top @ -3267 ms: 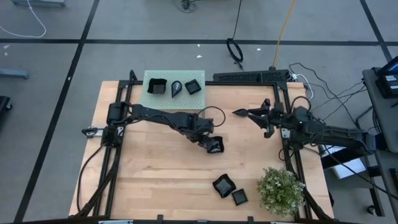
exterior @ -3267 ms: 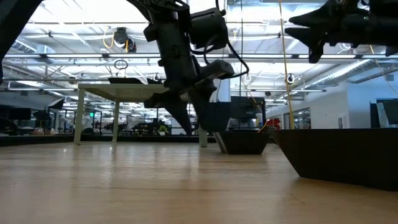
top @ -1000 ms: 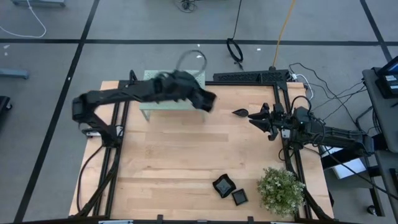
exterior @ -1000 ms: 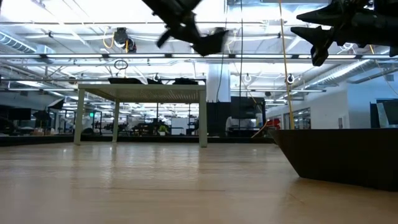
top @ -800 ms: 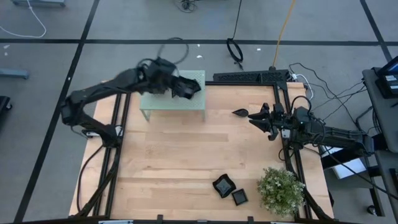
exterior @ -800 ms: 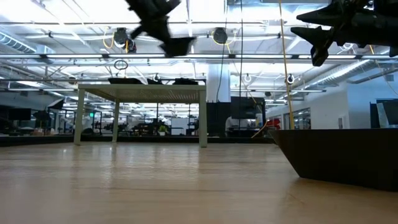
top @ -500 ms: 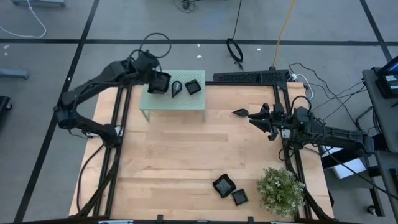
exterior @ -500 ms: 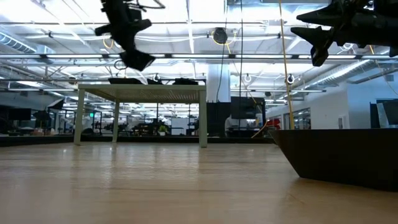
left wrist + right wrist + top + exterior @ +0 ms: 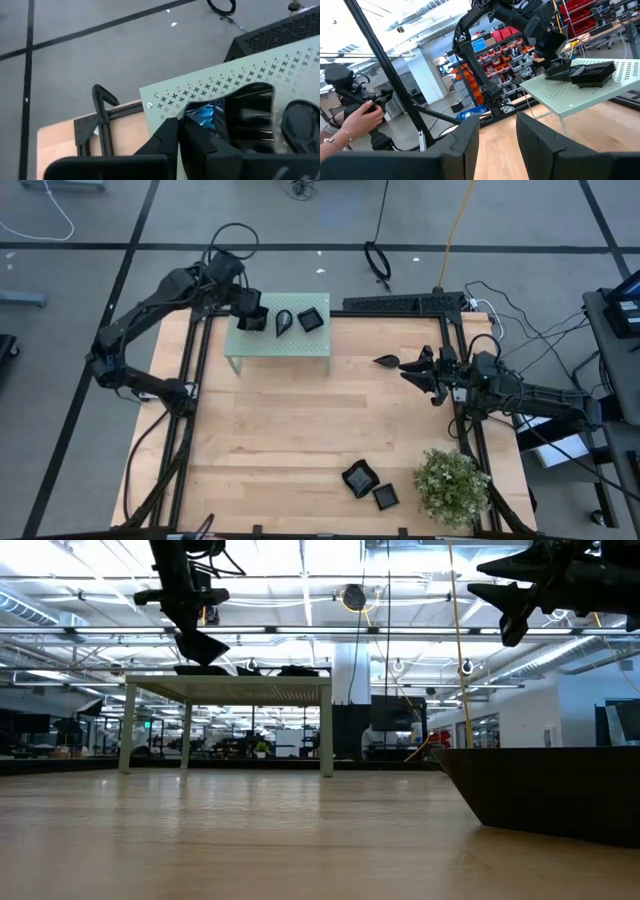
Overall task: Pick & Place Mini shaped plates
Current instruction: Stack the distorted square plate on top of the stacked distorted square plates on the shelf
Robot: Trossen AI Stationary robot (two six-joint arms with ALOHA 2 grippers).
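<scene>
Since a few seconds ago, the left arm has swung from mid-table to the green platform's far-left corner, carrying a black plate.

Left gripper [image 9: 250, 307] hovers over the stack of square plates [image 9: 251, 319] on the green platform [image 9: 290, 345], fingers pinched narrowly on a glossy plate's rim [image 9: 245, 117], probably so it nests on the matching pile. A teardrop plate [image 9: 284, 321] and another square plate [image 9: 311, 319] sit beside it, suggesting sorting by shape. Two more plates [image 9: 368, 484] wait at the table's near edge, next to a small plant [image 9: 452, 485]. Right gripper [image 9: 412, 366] hangs idle over the table's right side, fingers parted, holding nothing; a teardrop plate [image 9: 386, 361] lies just beside it.
</scene>
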